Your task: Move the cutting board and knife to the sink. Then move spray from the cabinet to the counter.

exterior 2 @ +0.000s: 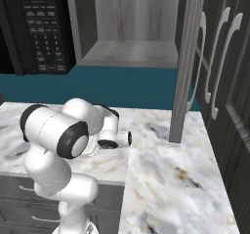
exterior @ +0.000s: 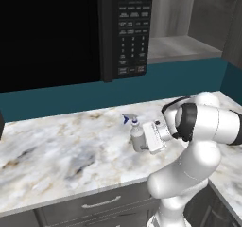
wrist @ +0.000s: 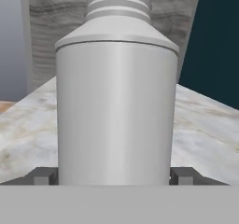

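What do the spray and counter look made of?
Spray: likely plastic, smooth matte pale grey body with a ribbed neck, held in the claw. Counter: marble-look stone or laminate, white-grey with brownish veins; can't tell which.

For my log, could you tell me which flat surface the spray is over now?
The marble counter, not the cabinet shelf above: the spray stands upright between the jaws.

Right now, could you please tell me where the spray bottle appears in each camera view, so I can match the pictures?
Left base view: the spray bottle stands upright at center right on the counter, against the gripper.
Right base view: I cannot make it out; the arm covers that spot.
Hand view: its grey body rises up the middle, between the fingertips.
Shared landmark: the marble counter.
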Robot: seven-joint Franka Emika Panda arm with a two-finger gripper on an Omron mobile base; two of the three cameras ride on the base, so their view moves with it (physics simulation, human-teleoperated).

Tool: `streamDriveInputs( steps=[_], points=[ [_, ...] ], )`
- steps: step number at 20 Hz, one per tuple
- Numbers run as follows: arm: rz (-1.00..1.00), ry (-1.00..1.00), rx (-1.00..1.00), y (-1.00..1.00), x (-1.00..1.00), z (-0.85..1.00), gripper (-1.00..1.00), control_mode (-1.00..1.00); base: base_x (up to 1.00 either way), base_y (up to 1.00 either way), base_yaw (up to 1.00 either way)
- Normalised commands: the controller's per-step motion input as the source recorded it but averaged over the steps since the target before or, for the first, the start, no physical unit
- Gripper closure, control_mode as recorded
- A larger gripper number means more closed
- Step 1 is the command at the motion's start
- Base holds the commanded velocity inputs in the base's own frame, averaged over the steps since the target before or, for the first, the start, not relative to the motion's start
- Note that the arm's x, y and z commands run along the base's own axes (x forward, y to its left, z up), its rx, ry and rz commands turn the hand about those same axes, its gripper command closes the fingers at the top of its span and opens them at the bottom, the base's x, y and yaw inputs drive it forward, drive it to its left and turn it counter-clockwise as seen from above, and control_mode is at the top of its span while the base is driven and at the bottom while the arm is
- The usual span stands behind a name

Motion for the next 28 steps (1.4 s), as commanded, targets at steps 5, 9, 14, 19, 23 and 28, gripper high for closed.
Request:
streamDriveInputs(
  steps=[5,9,14,19,23,28],
  points=[
    [0.00,0.00,0.05,-0.16,0.00,-0.26,1.00,-1.00,0.00,0.00,0.00],
    [0.00,0.00,0.04,-0.12,0.00,-0.25,1.00,-1.00,0.00,0.00,0.00],
    [0.00,0.00,0.02,-0.09,0.00,-0.26,1.00,-1.00,0.00,0.00,0.00],
    [0.00,0.00,0.00,-0.02,0.00,-0.19,-1.00,-1.00,0.00,0.00,0.00],
    [0.00,0.00,0.00,-0.04,0.00,-0.16,-1.00,-1.00,0.00,0.00,0.00],
    [0.00,0.00,0.00,-0.04,0.00,-0.17,-1.00,-1.00,0.00,0.00,0.00]
  ],
)
